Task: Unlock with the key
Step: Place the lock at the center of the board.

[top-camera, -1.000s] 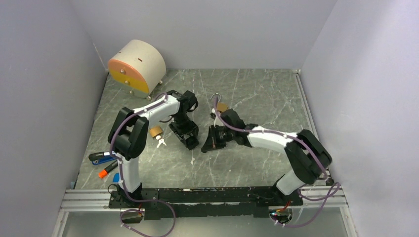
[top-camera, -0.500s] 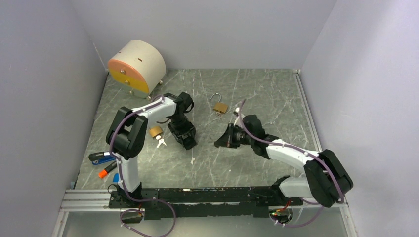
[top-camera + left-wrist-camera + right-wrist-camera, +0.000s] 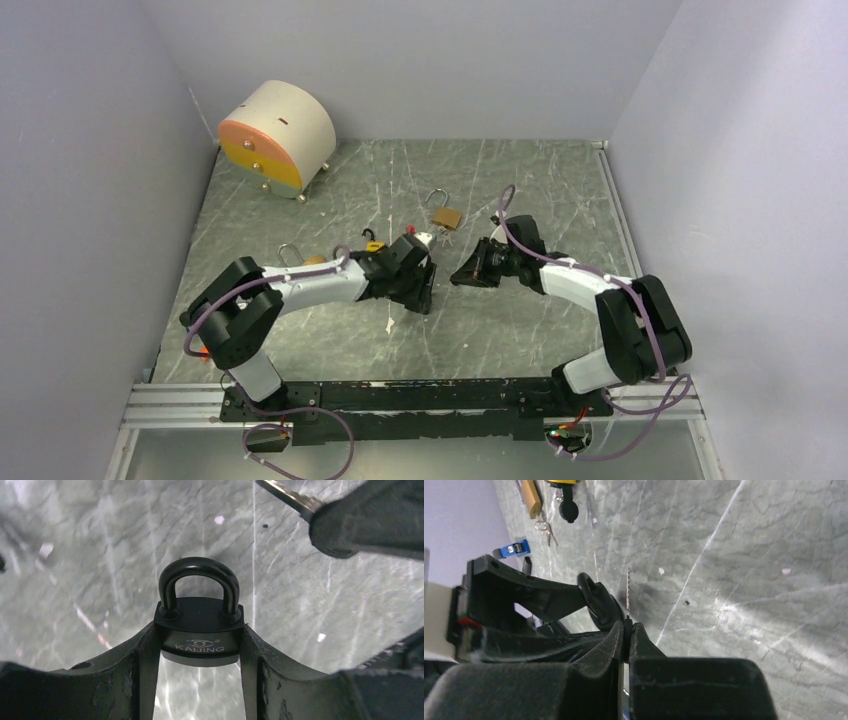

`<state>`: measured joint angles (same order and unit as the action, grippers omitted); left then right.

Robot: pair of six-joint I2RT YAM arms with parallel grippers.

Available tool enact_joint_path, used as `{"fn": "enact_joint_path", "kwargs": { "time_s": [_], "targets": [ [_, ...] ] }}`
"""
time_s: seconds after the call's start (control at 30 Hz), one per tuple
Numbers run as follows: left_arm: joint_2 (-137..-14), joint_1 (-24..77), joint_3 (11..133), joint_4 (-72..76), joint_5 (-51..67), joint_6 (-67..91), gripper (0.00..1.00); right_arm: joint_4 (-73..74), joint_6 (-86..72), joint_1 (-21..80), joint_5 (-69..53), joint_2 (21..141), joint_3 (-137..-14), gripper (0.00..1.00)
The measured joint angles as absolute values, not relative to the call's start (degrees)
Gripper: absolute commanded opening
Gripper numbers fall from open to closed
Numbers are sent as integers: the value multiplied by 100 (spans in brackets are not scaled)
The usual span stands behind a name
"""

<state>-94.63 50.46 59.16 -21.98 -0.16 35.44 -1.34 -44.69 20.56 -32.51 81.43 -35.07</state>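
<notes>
A black padlock [image 3: 199, 625] marked KAIJING sits clamped between my left gripper's [image 3: 199, 632] fingers, its shackle pointing away from the wrist. In the top view that left gripper [image 3: 415, 281] lies low over the middle of the table. My right gripper [image 3: 468, 270] faces it from the right, a short gap apart. It is shut on a key [image 3: 628, 592], whose thin blade sticks out past the closed fingertips [image 3: 620, 635]. The blade also shows at the upper right of the left wrist view as the key [image 3: 290, 497], above and right of the shackle and not touching it.
A brass padlock [image 3: 446, 215] lies behind the grippers, and another brass padlock [image 3: 302, 260] lies by the left arm. A small yellow and black item [image 3: 373, 245] rests near the left wrist. A cream drum with an orange and yellow face [image 3: 277, 135] stands at the back left.
My left arm has dropped low and stretched right toward the centre. My right gripper has drawn back to the right and now faces the left one. Both jaws keep their width.
</notes>
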Motion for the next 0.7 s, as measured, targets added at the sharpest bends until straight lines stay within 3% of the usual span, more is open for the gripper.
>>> {"fn": "enact_joint_path", "kwargs": {
  "time_s": [0.3, 0.47, 0.57, 0.7],
  "targets": [
    [-9218, 5323, 3828, 2154, 21, 1959, 2, 93, -3833, 2038, -3345, 9028, -3957, 0],
    [-9406, 5374, 3258, 3675, 292, 1546, 4, 150, -3706, 2182, -3371, 9115, -3979, 0],
    [-9511, 5374, 2971, 4368, 445, 1479, 15, 119, -3712, 2432, -3367, 9115, -4058, 0],
    [-9564, 5371, 2606, 5057, 497, 1452, 43, -51, -3806, 2738, -3173, 9113, -4125, 0]
  ]
}}
